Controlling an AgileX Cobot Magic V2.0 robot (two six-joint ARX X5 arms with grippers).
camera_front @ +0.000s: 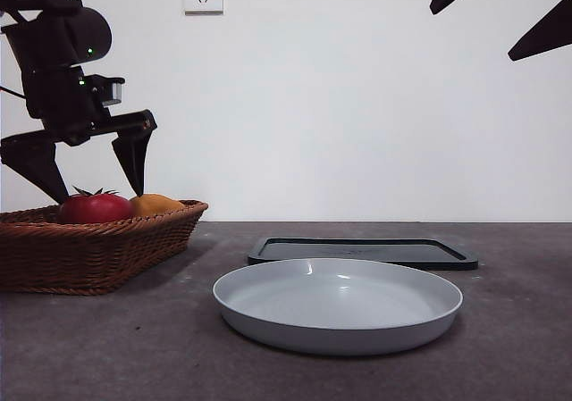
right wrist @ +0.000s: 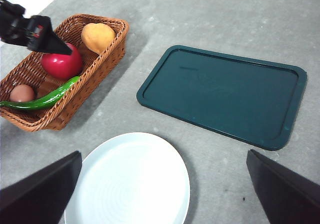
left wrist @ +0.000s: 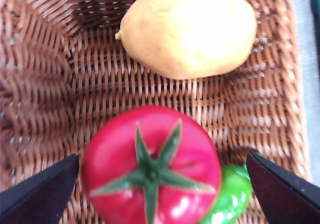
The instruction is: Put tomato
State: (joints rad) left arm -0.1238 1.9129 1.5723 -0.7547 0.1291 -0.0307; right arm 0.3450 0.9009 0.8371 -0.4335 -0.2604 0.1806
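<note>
The red tomato (camera_front: pixel 94 209) with a green spiky stem lies in the wicker basket (camera_front: pixel 98 249) at the left. It fills the left wrist view (left wrist: pixel 150 169), next to an orange-yellow fruit (left wrist: pixel 192 29) and a green pepper (left wrist: pixel 230 196). My left gripper (camera_front: pixel 89 182) is open and hangs just above the tomato, one jaw on each side, not touching it. In the right wrist view the tomato (right wrist: pixel 61 64) shows under the left gripper's jaw. My right gripper (right wrist: pixel 160 194) is open and empty, high above the table; it shows as black tips at the front view's top right corner.
A pale grey plate (camera_front: pixel 338 304) sits at the table's front middle. A dark green tray (camera_front: pixel 362 252) lies behind it. The basket also holds a brown egg-like thing (right wrist: pixel 22 93) and the long green pepper (right wrist: pixel 45 99).
</note>
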